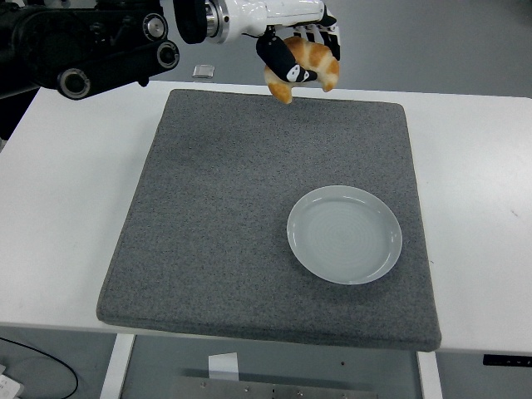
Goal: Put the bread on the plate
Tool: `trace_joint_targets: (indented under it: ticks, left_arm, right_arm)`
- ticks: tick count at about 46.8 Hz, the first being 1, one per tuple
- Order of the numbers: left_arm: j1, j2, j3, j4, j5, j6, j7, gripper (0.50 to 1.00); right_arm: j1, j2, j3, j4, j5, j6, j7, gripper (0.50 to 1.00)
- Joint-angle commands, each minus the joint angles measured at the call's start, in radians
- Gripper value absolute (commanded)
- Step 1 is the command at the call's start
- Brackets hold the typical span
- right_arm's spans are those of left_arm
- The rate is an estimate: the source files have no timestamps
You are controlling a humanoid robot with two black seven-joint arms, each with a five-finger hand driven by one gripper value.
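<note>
left hand [293,46]: fingers clamping the bread [309,65], hanging above the mat's [208,208] far edge
plate [344,233]: sitting on mat, near right, well apart from bread
worktop [66,208]: carrying mat

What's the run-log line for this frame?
left hand: shut on bread, raised | plate: bare, on grey mat | right hand: not in view | placement: pending

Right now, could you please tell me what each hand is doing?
Left hand: fingers closed on the bread, held high above the mat.
Right hand: not in view.
</note>
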Motion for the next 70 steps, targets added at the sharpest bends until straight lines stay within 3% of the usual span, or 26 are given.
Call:
trace_joint_targets:
  ticks: [1, 17, 28, 70]
  left_arm:
    - [-0.001, -0.04, 0.0, 0.004, -0.006, 0.003, -0.001, 0.5]
    - [0.016, -0.221, 0.003, 0.045, -0.004, 0.004, -0.01, 0.5]
    - [0.055, -0.307, 0.017, 0.061, 0.01, 0.001, -0.012, 0.5]
    - [0.164, -0.311, 0.149, 0.038, 0.057, 0.001, -0.012, 0.5]
  right_arm:
    - [0.0, 0.0, 0.0, 0.0, 0.001, 0.0, 0.0, 0.932]
    - [0.0, 0.0, 0.0, 0.0, 0.001, 0.0, 0.0, 0.932]
    - [0.0, 0.0, 0.0, 0.0, 0.001, 0.0, 0.0, 0.932]
    - [0.0, 0.0, 0.0, 0.0, -0.001, 0.0, 0.0, 0.932]
